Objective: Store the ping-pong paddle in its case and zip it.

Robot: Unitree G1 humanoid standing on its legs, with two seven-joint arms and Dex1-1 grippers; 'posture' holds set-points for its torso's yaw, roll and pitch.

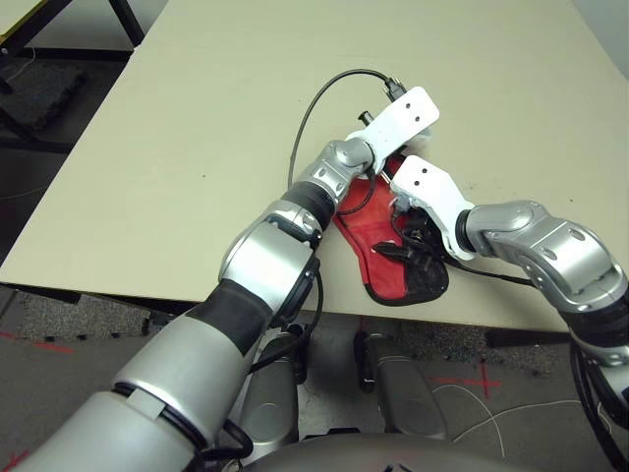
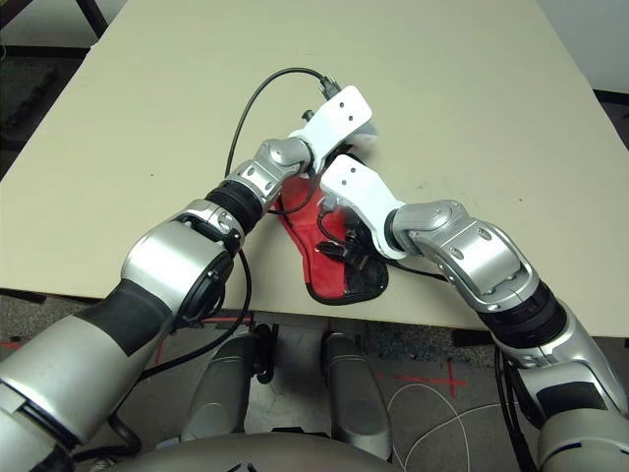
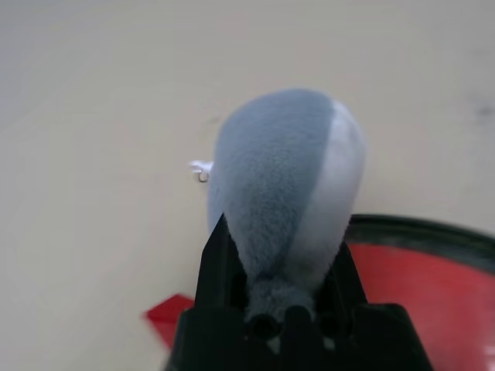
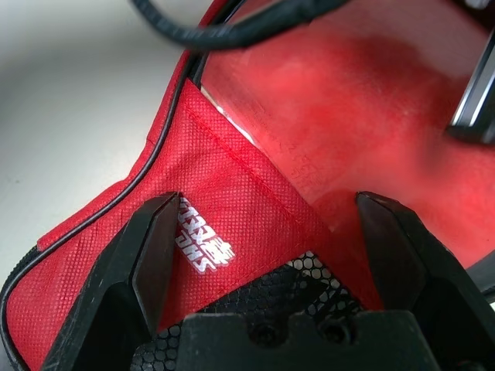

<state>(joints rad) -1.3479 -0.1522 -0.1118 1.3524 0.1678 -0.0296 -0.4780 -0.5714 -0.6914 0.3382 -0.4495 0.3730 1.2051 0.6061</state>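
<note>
- case [image 2: 319,251]: soft, light fabric near counter [image 2: 472,118] edge; pinch the black edging.
- left gripper [image 3: 271,309] clamped on grey pouch [image 3: 282,185].
- right gripper [image 4: 271,255] fingers apart over the case.

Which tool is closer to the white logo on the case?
The right. The right tool hovers open just over the case, its fingers on either side of the white logo. The left tool is farther away, closed on a grey pouch at the case's rim.
</note>
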